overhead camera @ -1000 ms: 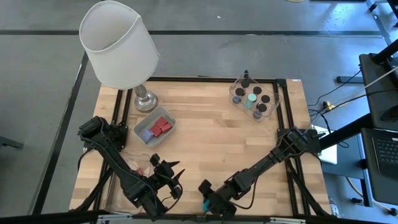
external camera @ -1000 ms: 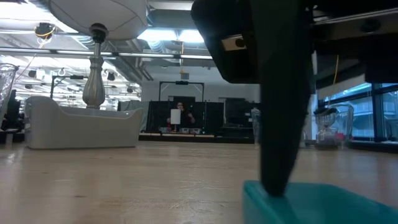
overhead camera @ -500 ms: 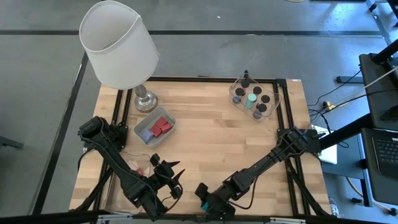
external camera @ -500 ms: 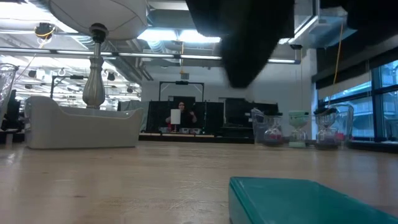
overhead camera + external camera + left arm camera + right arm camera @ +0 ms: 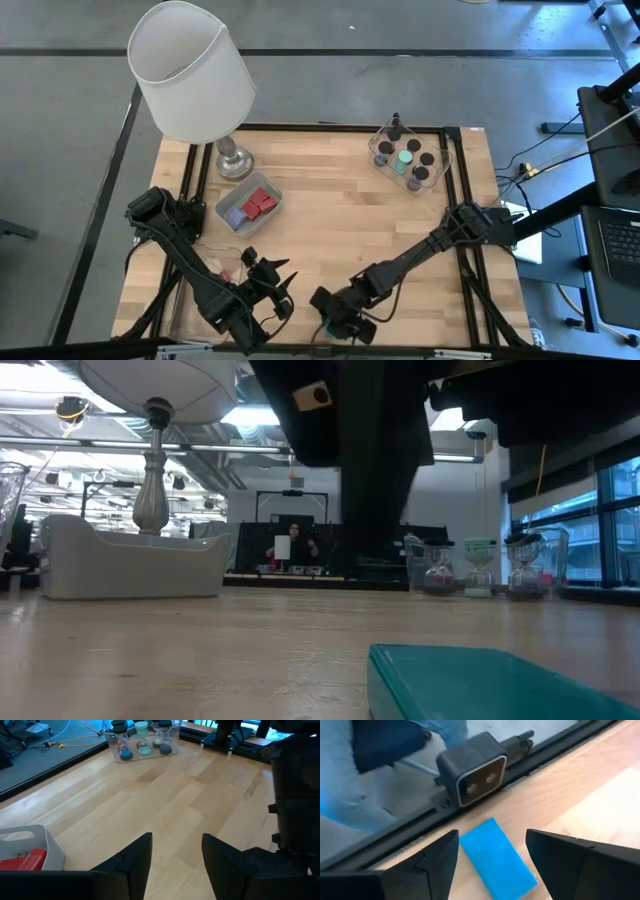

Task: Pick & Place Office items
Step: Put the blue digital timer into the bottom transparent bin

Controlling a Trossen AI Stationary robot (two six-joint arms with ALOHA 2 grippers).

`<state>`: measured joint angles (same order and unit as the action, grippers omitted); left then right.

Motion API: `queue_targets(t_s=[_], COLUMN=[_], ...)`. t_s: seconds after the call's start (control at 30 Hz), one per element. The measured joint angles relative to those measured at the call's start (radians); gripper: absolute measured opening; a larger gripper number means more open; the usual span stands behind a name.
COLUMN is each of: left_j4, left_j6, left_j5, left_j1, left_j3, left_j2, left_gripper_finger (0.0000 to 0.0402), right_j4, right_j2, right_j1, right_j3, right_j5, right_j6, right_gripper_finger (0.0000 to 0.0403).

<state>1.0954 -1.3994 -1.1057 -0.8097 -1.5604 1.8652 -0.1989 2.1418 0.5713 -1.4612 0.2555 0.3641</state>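
Observation:
A teal-blue block lies flat on the table by the near edge, also seen in the low view. My right gripper hovers above it, open, one finger to either side and clear of it; in the high view it is at the front centre. My left gripper waits open and empty at the front left. Red blocks lie in a light-grey tray. Sand timers with dark caps stand in a clear tray.
A white-shaded lamp stands at the far left on its metal foot. The low camera sits on the black frame rail at the near edge, just beyond the block. Bare wood spreads between the two trays.
My right gripper has risen off the teal block, on which one finger stood a second ago, and gone a little toward the table's left edge, turning slightly. The block has shifted a little and lies flat on the table.

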Motion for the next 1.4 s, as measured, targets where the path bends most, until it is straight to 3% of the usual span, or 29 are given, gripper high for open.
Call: queue_targets(t_s=[0.4, 0.77, 0.9, 1.03, 1.17, 1.4], left_j4=[0.0, 0.0, 0.0, 0.0, 0.0, -0.002], left_j6=[0.018, 0.026, 0.026, 0.026, 0.022, -0.033], left_j5=[-0.001, -0.001, -0.001, -0.001, -0.001, -0.037], left_j1=[0.0, 0.0, 0.0, 0.0, 0.0, 0.0], left_j3=[0.0, 0.0, 0.0, 0.0, 0.0, 0.0], left_j2=[0.0, 0.0, 0.0, 0.0, 0.0, 0.0], left_gripper_finger=[0.0169, 0.0169, 0.0169, 0.0169, 0.0169, 0.0169], right_j4=[0.006, -0.013, -0.054, -0.068, -0.078, -0.281], right_j2=[0.039, 0.071, 0.069, 0.067, 0.061, -0.03], right_j1=[-0.041, -0.044, -0.043, -0.038, -0.019, 0.002], right_j3=[-0.001, 0.0, -0.004, -0.005, -0.005, 0.003], right_j5=[0.082, 0.056, 0.013, 0.001, -0.063, -0.337], right_j6=[0.018, 0.052, 0.006, -0.064, -0.134, -0.257], right_gripper_finger=[0.0235, 0.0234, 0.0214, 0.0169, 0.0155, 0.0155])
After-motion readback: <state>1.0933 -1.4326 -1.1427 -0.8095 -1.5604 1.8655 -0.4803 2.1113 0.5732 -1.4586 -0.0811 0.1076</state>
